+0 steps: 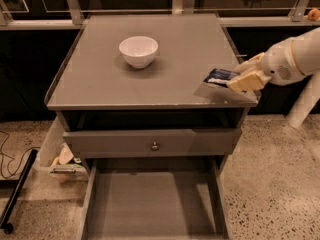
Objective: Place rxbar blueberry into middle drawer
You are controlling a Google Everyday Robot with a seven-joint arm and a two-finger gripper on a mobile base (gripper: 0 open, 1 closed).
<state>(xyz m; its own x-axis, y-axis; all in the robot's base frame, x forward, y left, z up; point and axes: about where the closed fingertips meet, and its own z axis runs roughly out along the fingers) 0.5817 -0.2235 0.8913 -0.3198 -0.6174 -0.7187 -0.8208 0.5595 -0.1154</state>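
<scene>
The rxbar blueberry (219, 76), a small dark blue bar with light label patches, is held just above the front right corner of the grey cabinet top (125, 86) and casts a shadow there. My gripper (239, 79) reaches in from the right and is shut on the bar's right end. The middle drawer (150, 204) stands pulled out at the bottom of the cabinet, wide and shallow, with a bare grey floor. It lies below and to the left of the gripper.
A white bowl (138, 50) sits on the cabinet top, back left of centre. A drawer front with a small round knob (155, 145) is above the open drawer. Clutter (62, 159) and a cable lie on the floor at left. A white post (304, 109) stands at right.
</scene>
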